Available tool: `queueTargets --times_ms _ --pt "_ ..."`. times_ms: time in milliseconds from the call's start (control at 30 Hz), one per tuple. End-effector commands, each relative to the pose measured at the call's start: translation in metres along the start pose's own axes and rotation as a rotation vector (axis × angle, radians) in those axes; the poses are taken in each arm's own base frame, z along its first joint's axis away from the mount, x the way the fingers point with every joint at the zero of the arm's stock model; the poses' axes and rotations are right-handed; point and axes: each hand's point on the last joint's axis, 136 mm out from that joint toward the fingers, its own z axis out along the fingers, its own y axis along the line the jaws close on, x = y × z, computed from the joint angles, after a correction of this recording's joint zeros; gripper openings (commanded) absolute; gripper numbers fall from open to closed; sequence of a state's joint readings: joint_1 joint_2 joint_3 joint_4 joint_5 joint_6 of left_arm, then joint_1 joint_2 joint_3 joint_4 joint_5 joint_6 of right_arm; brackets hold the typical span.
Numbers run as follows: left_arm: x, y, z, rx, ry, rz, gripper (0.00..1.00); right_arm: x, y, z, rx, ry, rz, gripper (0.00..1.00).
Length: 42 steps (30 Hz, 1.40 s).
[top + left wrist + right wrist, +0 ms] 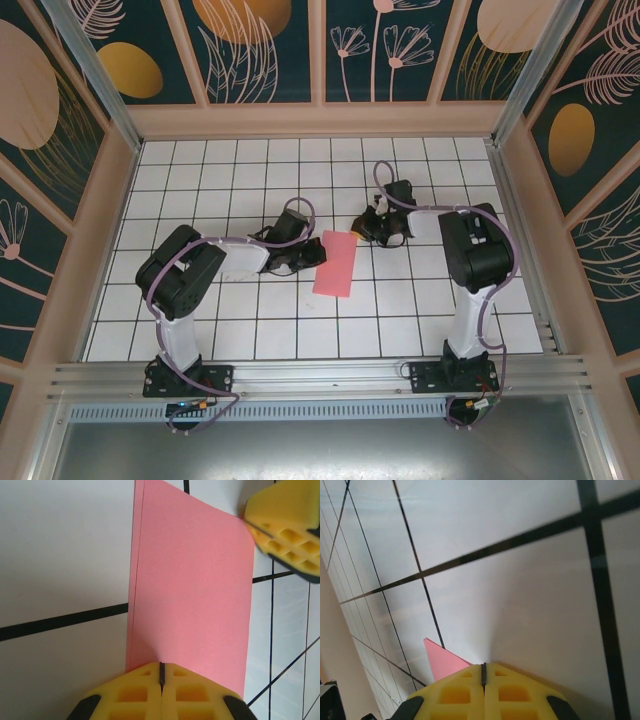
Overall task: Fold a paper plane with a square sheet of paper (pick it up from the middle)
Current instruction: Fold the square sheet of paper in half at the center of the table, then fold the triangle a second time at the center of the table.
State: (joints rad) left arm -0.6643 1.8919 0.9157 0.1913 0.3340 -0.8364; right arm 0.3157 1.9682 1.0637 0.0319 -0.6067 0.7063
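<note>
Seen from above, the square sheet of paper point(335, 263) lies flat on the desk point(200, 180) between the two arms. It is already folded into a pink-red rectangle, with its long axis running roughly 12 to 6 o'clock. The left gripper point(308, 256) meets it from 9 o'clock at about the middle of one long edge, so the sheet lies toward 3 o'clock from those jaws. The right gripper point(368, 228) stands at the sheet's 1 o'clock corner, so the sheet lies toward 7 o'clock from it.

Both pairs of jaws are clenched, pads together with nothing between them. In the left wrist view the left jaws appear to press down on the sheet's edge rather than pinch it, though the contact itself is hidden under the pads. The left arm looks the better placed for the next crease.

The paper is smooth and unmarked, and two layers show along one side point(137, 580). One far corner curls slightly where the right pads point(285, 525) touch it
</note>
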Motion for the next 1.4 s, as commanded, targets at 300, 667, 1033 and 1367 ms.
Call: queueTargets --times_ms 300,667,1033,1367 --pt "0.007 -0.009 -0.039 -0.010 -0.025 -0.043 0.17 0.032 0.046 -0.060 0.045 -0.163 -0.202 0.27" --pt "-0.015 -0.015 -0.082 -0.001 -0.227 -0.019 0.45 0.102 0.011 -0.060 0.065 -0.217 -0.114 0.46" --pt "-0.008 -0.014 -0.065 0.103 -0.115 -0.101 0.47 0.116 0.016 -0.038 0.061 -0.128 -0.113 0.43" --pt "-0.006 0.000 -0.056 0.081 -0.078 -0.130 0.42 0.121 0.014 -0.026 0.049 -0.082 -0.105 0.40"
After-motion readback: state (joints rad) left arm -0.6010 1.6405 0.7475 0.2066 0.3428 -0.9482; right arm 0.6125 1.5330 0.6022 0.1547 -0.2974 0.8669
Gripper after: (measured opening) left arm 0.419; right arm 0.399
